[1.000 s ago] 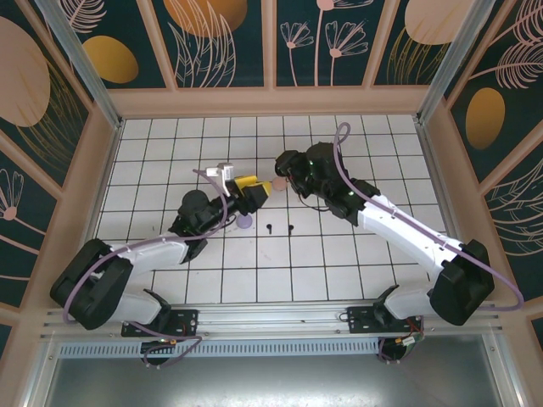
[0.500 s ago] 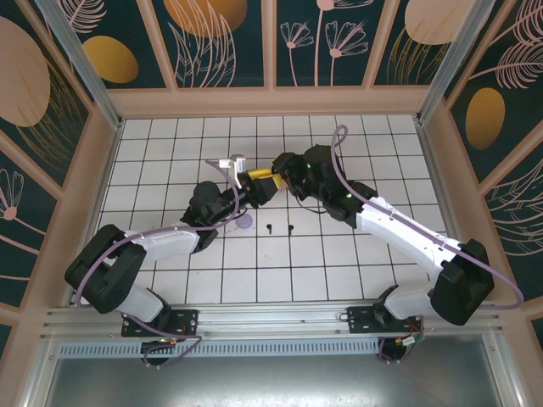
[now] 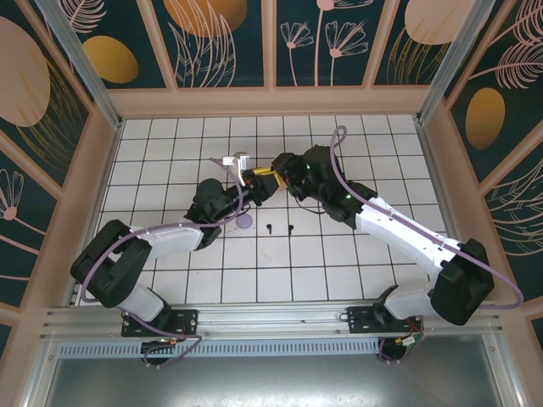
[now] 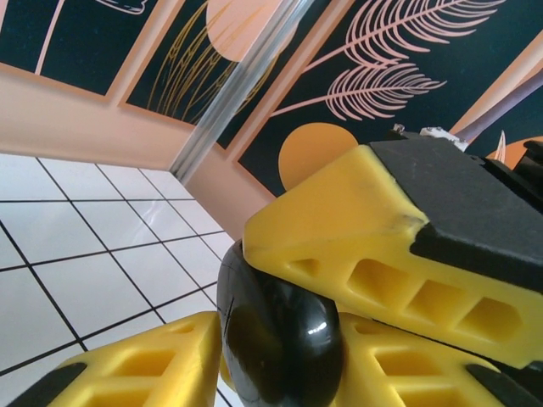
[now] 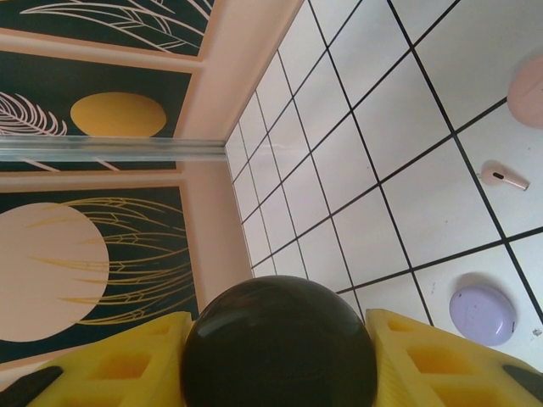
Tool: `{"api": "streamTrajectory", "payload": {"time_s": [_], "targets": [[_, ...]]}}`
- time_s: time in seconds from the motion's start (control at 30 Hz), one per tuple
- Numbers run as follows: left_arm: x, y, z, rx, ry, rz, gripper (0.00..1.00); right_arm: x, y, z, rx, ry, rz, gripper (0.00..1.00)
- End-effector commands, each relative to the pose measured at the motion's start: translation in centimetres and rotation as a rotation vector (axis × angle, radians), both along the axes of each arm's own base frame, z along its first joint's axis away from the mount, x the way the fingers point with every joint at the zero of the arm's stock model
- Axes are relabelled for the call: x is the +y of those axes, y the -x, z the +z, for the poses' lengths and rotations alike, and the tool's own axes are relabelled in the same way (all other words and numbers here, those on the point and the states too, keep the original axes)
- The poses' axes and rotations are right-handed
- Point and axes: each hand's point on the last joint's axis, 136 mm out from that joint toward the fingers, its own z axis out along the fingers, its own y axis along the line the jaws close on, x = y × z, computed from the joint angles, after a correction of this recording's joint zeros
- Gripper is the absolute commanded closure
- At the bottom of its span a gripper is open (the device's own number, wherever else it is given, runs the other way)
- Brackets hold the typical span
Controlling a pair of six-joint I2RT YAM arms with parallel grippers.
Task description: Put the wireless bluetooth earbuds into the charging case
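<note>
The white tiled table (image 3: 170, 280) sits inside painted walls (image 3: 229, 42) with leaf and flower patterns. The left arm (image 3: 153, 246) and the right arm (image 3: 399, 225) both reach in toward the middle of the table, and their ends meet above the tiles.

The left gripper (image 3: 254, 185) and the right gripper (image 3: 273, 176) sit nose to nose, touching or nearly so in the top view. Between them is a glossy black case (image 4: 280, 339), round and smooth, held off the table. In the left wrist view the left gripper's two yellow fingers (image 4: 153, 365) press against either side of the case, so that gripper is clamped on it. One finger (image 4: 356, 246) of the right gripper lies across the top of the case in the same view. In the right wrist view the right gripper's own fingers (image 5: 433, 365) hug the case on both sides with no gap, so it is clamped on the case too (both grippers hold the same thing at once).

A purple case (image 3: 244, 221) lies flat on the table just nearer than the grippers. The edge of a pink case (image 5: 528, 89) shows at the side of the right wrist view, also on the tiles.

Two black earbuds (image 3: 269, 227) lie loose on the table, just right of the purple case and a little apart from each other. A pink earbud (image 5: 503, 176) lies on a tile between the pink case and the purple case, touching neither.
</note>
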Motion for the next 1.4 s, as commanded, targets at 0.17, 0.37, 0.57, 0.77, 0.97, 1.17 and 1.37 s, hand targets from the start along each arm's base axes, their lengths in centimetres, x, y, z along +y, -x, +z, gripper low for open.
{"api": "streamTrajectory", "payload": {"time_s": [0.17,0.37,0.57,0.77,0.97,1.17,1.37], "targets": [[-0.2,-0.1,1.5,-0.054,0.033,-0.003,0.81,0.5,0.4,1.9,-0.040,-0.069,0.010,0.72],[-0.2,0.0,1.5,-0.054,0.036,-0.004,0.94,1.0,0.5,2.7,-0.055,-0.087,0.022,0.69],[0.1,0.2,1.4,-0.050,0.044,-0.003,1.00,-0.6,0.0,5.7,-0.140,-0.091,-0.035,0.25],[0.7,0.8,1.2,-0.054,0.019,0.009,1.00,-3.4,0.4,8.1,-0.243,-0.012,-0.060,0.20],[1.1,2.3,1.7,-0.093,-0.057,-0.046,1.00,-5.2,1.4,7.3,-0.394,0.185,0.072,0.21],[1.5,4.3,2.4,-0.125,-0.125,-0.162,1.00,-4.9,5.0,4.4,-0.590,0.308,0.339,0.21],[0.8,6.4,2.9,-0.137,-0.138,-0.311,1.00,-4.6,7.1,2.6,-0.710,0.365,0.470,0.22]]}}
